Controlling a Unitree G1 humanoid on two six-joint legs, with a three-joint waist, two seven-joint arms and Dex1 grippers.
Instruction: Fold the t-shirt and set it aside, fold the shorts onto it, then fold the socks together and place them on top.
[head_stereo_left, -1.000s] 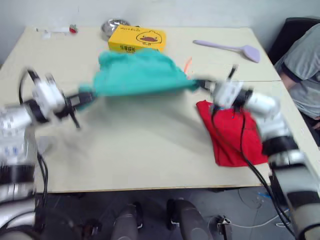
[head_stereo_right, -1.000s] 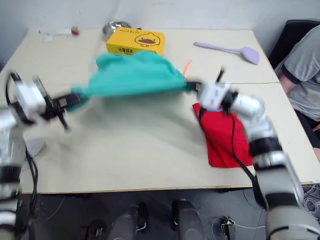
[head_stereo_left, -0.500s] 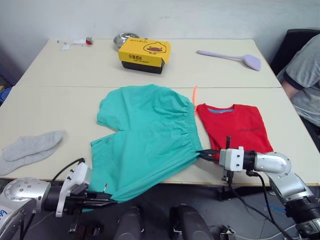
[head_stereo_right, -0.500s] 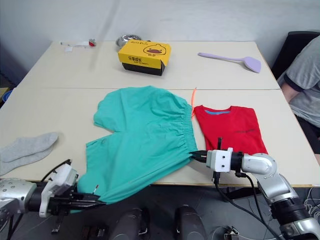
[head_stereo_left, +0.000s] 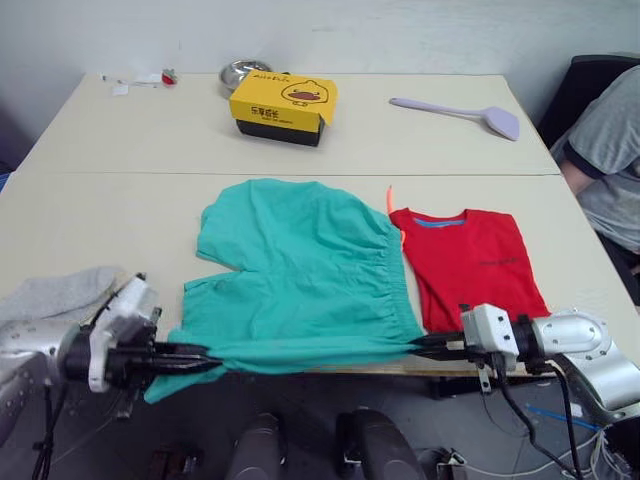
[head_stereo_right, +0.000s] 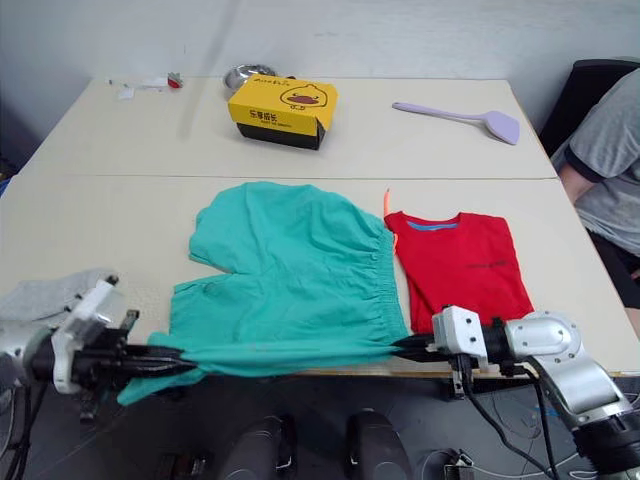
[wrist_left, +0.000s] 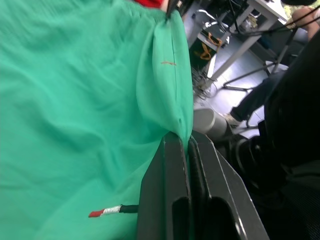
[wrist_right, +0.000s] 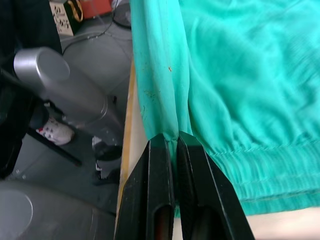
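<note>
The teal-green shorts (head_stereo_left: 300, 270) lie spread on the table, their near edge pulled taut along the front edge between both grippers. My left gripper (head_stereo_left: 205, 357) is shut on the shorts' near left corner, with its fingers (wrist_left: 175, 165) pinching the cloth. My right gripper (head_stereo_left: 418, 345) is shut on the near waistband corner, its fingers (wrist_right: 162, 150) clamped on a fold of the cloth. The red t-shirt (head_stereo_left: 468, 262) lies flat just right of the shorts, with the orange drawstring (head_stereo_left: 389, 200) showing between them. The grey socks (head_stereo_left: 55, 292) lie at the table's left edge, partly behind my left arm.
A yellow box (head_stereo_left: 283, 102), a metal bowl (head_stereo_left: 240, 73) and a lilac spatula (head_stereo_left: 460, 108) sit at the back of the table (head_stereo_left: 120, 200). A person in a grey shirt (head_stereo_left: 605, 140) sits at the right.
The shorts' near edge, which hung off the table a moment ago, is now stretched straight between the grippers. The left gripper has moved toward the table edge; the camera has shifted slightly.
</note>
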